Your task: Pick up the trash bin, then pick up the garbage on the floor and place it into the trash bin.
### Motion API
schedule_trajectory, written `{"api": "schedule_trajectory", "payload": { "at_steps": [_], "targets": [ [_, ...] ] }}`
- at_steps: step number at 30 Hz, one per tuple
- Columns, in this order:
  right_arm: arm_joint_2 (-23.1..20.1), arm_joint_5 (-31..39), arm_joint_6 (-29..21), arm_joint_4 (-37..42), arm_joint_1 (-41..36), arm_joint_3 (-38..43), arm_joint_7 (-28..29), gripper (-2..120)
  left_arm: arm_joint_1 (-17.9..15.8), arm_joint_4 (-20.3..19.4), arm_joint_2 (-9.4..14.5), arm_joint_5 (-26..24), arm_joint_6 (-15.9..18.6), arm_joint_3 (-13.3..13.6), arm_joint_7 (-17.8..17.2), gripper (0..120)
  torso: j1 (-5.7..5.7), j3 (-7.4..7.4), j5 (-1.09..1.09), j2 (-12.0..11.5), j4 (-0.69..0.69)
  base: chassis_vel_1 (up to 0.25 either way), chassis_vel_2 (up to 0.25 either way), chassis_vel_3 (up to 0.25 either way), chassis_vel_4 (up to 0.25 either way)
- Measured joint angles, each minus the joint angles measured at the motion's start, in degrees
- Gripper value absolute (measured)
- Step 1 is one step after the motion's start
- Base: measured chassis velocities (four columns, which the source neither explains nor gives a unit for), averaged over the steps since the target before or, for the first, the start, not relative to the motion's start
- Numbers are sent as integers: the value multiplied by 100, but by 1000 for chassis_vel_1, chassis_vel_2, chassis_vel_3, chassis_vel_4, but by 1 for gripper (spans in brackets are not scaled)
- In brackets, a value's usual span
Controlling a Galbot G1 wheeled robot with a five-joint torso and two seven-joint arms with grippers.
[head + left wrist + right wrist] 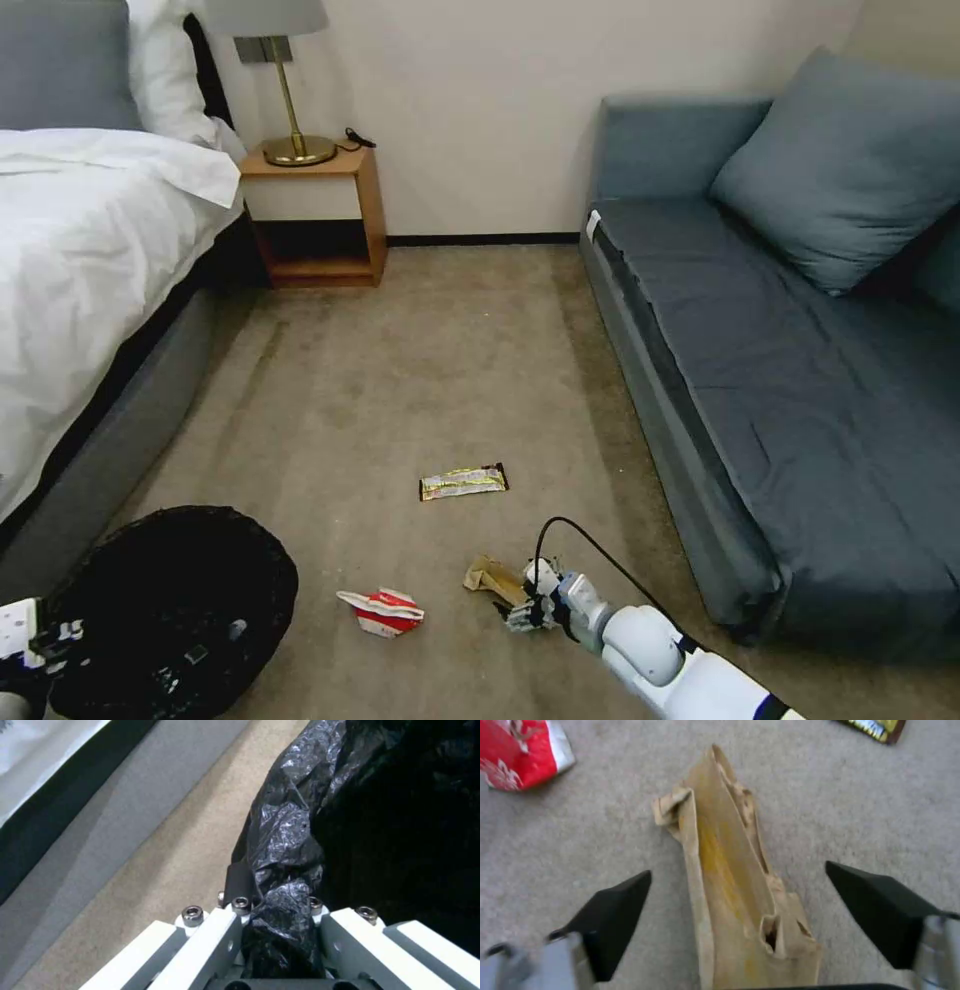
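Note:
The trash bin (170, 600), lined with a crinkled black bag (290, 832), hangs at the lower left. My left gripper (40, 635) is shut on its rim, and in the left wrist view the bag is pinched between the fingers of this gripper (275, 896). Three pieces of garbage lie on the carpet: a crumpled brown paper bag (490, 577), a red-white carton (385, 612) and a gold-black wrapper (463, 482). My right gripper (525, 610) is low over the floor and open. Its black fingers (615, 915) straddle the paper bag (730, 877) without touching it.
A bed (90, 260) runs along the left and a grey sofa (780, 400) along the right. A wooden nightstand (315, 215) with a lamp stands at the back wall. Open carpet (420, 360) lies between them. In the right wrist view the carton (520, 753) and wrapper (875, 727) sit beyond the paper bag.

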Motion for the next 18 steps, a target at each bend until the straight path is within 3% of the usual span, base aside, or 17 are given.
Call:
{"api": "schedule_trajectory", "payload": {
  "at_steps": [2,4,18],
  "targets": [
    [14,0,0,-51,29,-20,-18,85,5,-11,0,13,-2,11,1,3,0,0,0,0,0,0,0,0,0],
    [63,12,1,-162,85,-32,-58,73,9,-38,-12,36,-11,33,3,3,0,0,0,0,0,0,0,0,0],
    [92,197,-8,-192,97,-13,-19,28,24,-72,-22,53,-36,65,3,3,0,0,0,0,0,0,0,0,0]
  ]
}}
